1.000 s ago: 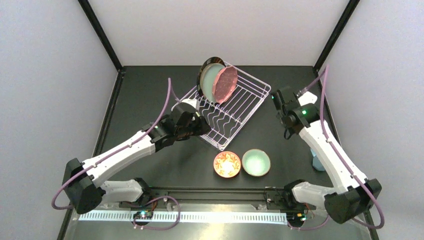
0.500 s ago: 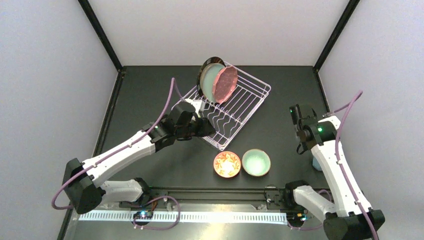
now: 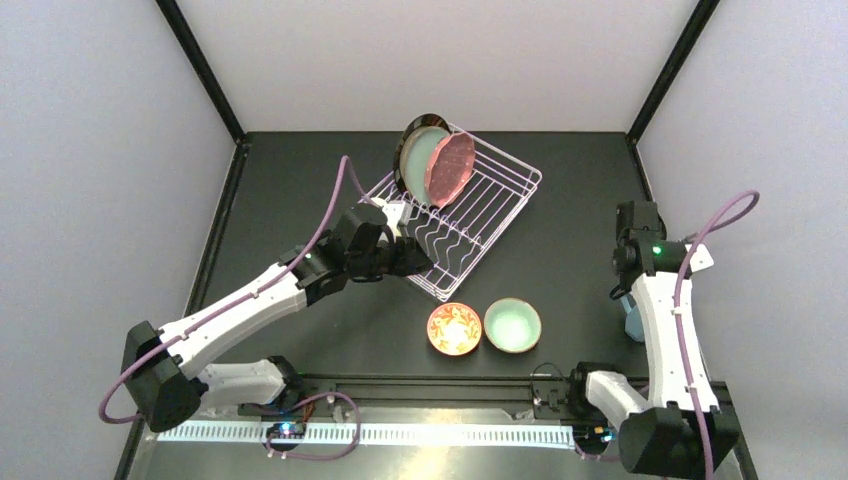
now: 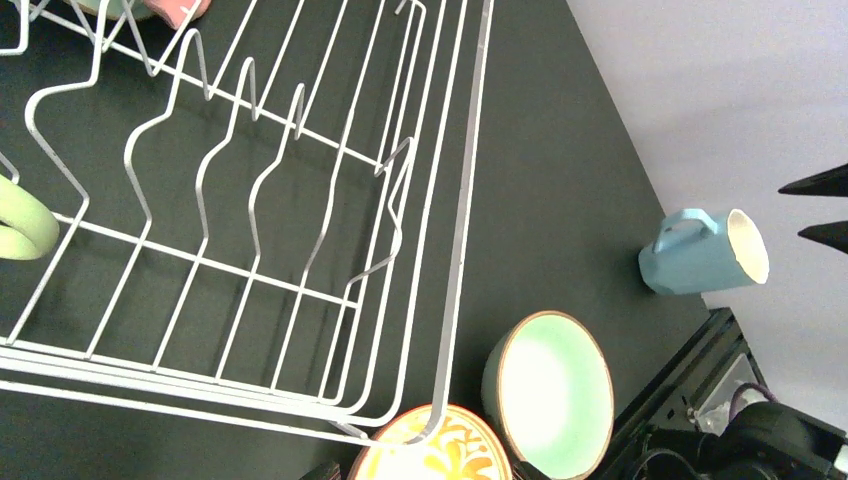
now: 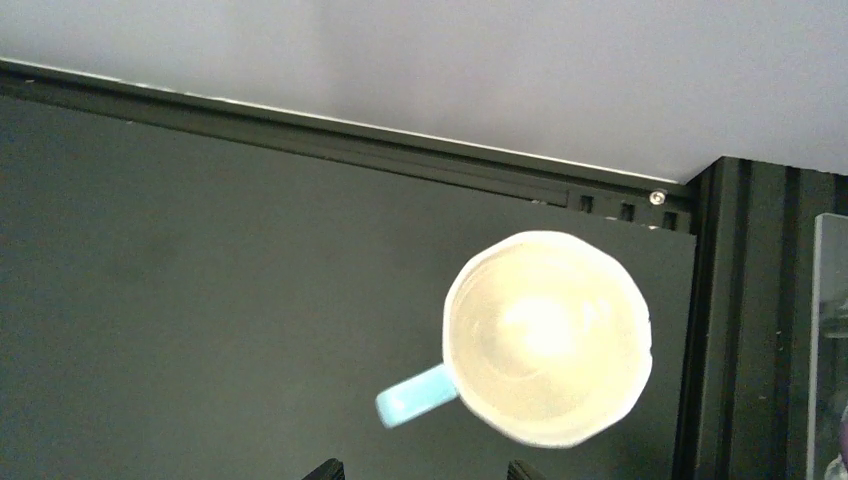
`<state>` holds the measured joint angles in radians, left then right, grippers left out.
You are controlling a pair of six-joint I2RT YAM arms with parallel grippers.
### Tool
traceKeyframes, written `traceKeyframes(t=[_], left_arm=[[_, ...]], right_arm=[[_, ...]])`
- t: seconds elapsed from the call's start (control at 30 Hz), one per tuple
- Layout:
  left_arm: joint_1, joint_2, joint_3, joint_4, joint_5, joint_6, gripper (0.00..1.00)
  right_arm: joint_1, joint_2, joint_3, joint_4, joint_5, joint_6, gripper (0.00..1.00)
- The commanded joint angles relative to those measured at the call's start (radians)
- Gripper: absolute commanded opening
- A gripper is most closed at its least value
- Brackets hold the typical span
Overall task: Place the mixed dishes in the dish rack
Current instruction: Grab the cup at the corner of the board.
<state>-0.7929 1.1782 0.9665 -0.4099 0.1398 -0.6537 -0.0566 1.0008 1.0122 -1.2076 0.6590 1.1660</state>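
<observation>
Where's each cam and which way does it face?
Top external: above and behind the bases, looking down on the table; both arms, rack, red bowl, mint bowl.
Left wrist: over the rack's near side, facing the bowls and blue mug; right gripper tips at the right edge.
Right wrist: straight down on the mug; own fingertips apart at bottom.
Shared: mug in both wrist views; rack, bowls in top and left wrist.
</observation>
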Motion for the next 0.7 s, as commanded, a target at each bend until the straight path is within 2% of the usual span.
traceKeyframes(t=[0.0,0.33,0.67], left_arm=[[0.004,0.002,0.011,0.006,0.023,0.032,0.99],[0.004,0.054,0.051,-0.018,0.042,0.070,0.99],[0.004,0.079,0.076,-0.048,0.039,0.091,0.99]], right_arm=[[-0.117,0.025,-0.028,0.118,-0.050,-0.084,0.93],[-0.224,0.088,-0.092,0.238,-0.110,-0.153,0.94],[-0.270,0.152,-0.112,0.317,-0.154,-0.156,0.94]])
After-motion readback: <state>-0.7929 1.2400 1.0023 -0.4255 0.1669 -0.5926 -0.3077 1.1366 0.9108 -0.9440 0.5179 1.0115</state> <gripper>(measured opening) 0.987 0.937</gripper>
